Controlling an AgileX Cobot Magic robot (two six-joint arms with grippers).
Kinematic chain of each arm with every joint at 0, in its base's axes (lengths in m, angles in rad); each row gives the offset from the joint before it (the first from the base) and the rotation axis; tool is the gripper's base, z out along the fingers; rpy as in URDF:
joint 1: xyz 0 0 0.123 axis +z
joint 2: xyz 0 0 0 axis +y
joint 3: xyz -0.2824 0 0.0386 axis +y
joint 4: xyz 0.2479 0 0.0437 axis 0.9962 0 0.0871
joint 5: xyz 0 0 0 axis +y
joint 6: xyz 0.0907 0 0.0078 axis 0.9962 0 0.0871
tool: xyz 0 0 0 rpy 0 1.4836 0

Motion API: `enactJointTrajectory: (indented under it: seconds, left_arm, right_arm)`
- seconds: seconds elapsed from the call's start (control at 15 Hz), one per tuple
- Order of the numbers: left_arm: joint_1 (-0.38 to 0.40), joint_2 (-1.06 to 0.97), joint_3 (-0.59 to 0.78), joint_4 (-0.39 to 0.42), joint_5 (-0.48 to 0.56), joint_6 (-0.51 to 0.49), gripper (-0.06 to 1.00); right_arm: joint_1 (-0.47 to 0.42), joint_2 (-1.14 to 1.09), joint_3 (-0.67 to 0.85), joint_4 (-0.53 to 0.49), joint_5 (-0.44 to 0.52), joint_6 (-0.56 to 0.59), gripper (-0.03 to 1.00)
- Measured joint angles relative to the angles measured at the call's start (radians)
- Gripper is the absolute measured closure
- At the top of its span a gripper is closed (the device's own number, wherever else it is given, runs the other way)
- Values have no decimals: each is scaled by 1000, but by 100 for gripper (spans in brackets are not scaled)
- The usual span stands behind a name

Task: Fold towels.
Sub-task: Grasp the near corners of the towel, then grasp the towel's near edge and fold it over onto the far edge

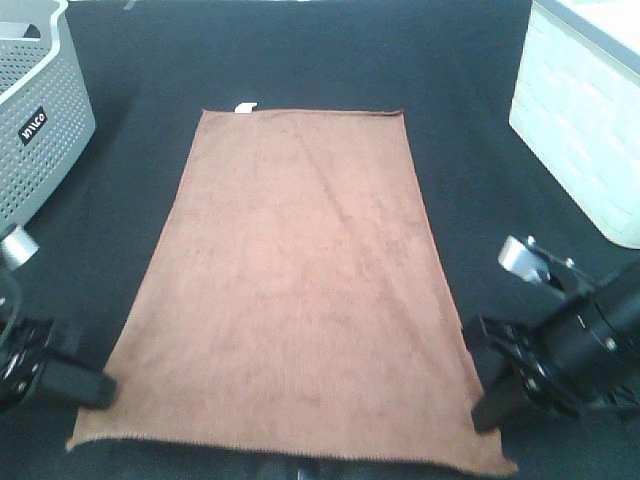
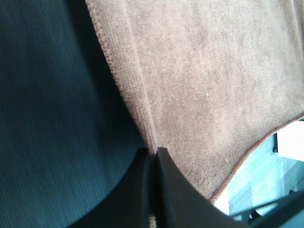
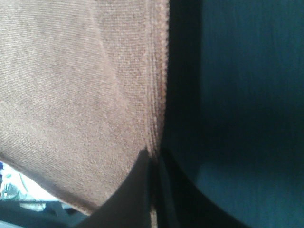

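Note:
The reddish-brown towel [image 1: 293, 290] lies spread flat and lengthwise on the black table, its small white tag [image 1: 244, 107] at the far left corner. My left gripper [image 1: 100, 390] is at the towel's near left edge, shut on that edge; the left wrist view shows its fingers [image 2: 164, 190] pinched together on the towel's hem [image 2: 142, 95]. My right gripper [image 1: 487, 408] is at the near right edge, shut on it; the right wrist view shows its fingers [image 3: 140, 190] closed on the hem [image 3: 159, 95]. Both pinched edges are lifted slightly.
A grey perforated basket [image 1: 35, 120] stands at the far left. A white bin [image 1: 585, 110] stands at the far right. The black table cloth [image 1: 470, 60] surrounds the towel. The table's near edge lies just below the towel's near hem.

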Motion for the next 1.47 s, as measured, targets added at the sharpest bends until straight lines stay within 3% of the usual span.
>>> enactJointTrajectory:
  seconds: [0.27,0.53,0.73,1.0,1.2,1.27,1.47]
  left_arm:
    - [0,-53,107,11,0,-11,94]
    - [0,-54,46,-2,-18,-16,94]
    - [0,-54,-64,-13,-23,-71,94]
    - [0,-52,-241,-12,-63,-126,94]
    - [0,-43,-388,-12,-135,-136,94]
    - [0,-43,-388,-12,-135,-136,94]
    - [0,101,-606,18,-174,-136,94]
  right_arm:
    - [0,-75,81,4,9,0,97]
    - [0,-78,38,4,-4,-8,97]
    - [0,-77,-120,-12,6,11,97]
    - [0,-45,-438,-101,34,103,97]
    - [0,84,-669,-196,92,167,97]
    - [0,84,-669,-196,92,167,97]
    - [0,268,-922,-266,134,219,97]
